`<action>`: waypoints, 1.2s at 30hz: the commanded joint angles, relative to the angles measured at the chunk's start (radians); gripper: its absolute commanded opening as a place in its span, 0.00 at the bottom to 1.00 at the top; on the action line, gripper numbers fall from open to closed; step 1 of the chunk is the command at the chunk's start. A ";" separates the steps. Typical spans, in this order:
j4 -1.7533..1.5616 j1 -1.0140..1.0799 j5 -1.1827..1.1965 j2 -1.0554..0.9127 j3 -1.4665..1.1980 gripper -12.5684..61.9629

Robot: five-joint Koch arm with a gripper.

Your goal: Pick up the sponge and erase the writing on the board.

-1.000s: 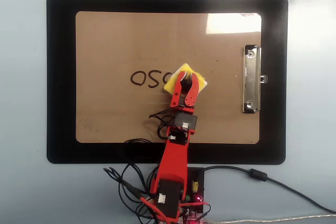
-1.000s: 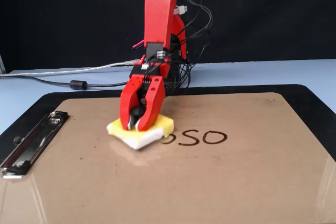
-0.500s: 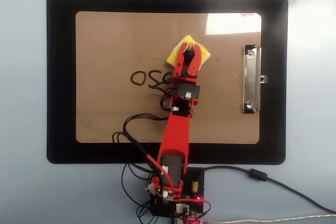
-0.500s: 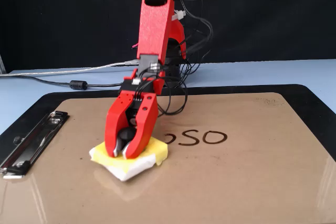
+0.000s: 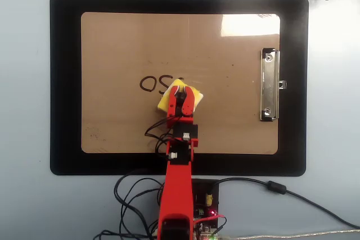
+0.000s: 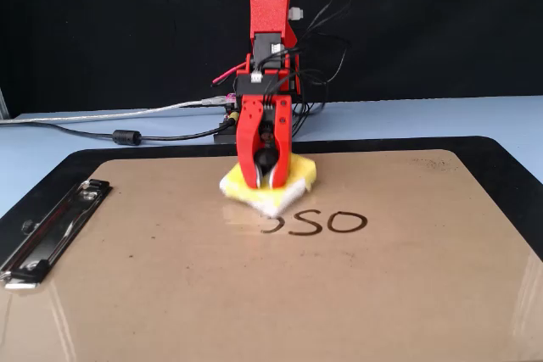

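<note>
Red arm reaching straight out from its base at the lower edge of the overhead view, wrist pitched down. Hand clamped on the black knob of the sponge, both fingers closed around it, pressing the pad flat onto the board. Sponge sitting near the board's middle, just touching the right end of the writing in the overhead view; remaining letters read roughly "OS" from above, "OSO" with a partial stroke in the fixed view. Clip well apart, on the board's right short side in the overhead view. Board lying on black mat, mat on pale blue tabletop. Compared with half a second ago: hand and sponge pulled back toward the base and shifted left in the overhead view, from beyond the writing's row down to its lower right end; arm now more upright and centred in the fixed view.
</note>
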State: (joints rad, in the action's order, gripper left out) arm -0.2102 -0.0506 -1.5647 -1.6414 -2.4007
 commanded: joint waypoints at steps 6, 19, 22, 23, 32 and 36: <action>-0.023 -0.014 -0.044 0.311 0.316 0.06; -0.006 -0.052 -0.043 -0.324 -0.299 0.06; -0.009 -0.074 -0.046 -0.097 -0.106 0.06; -0.012 -0.075 -0.049 -0.014 -0.031 0.06; -0.011 -0.095 -0.069 0.321 0.299 0.06; -0.011 -0.123 -0.072 0.020 -0.017 0.06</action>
State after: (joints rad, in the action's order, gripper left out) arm -0.2240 -0.1473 -1.6061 -1.4972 -2.3224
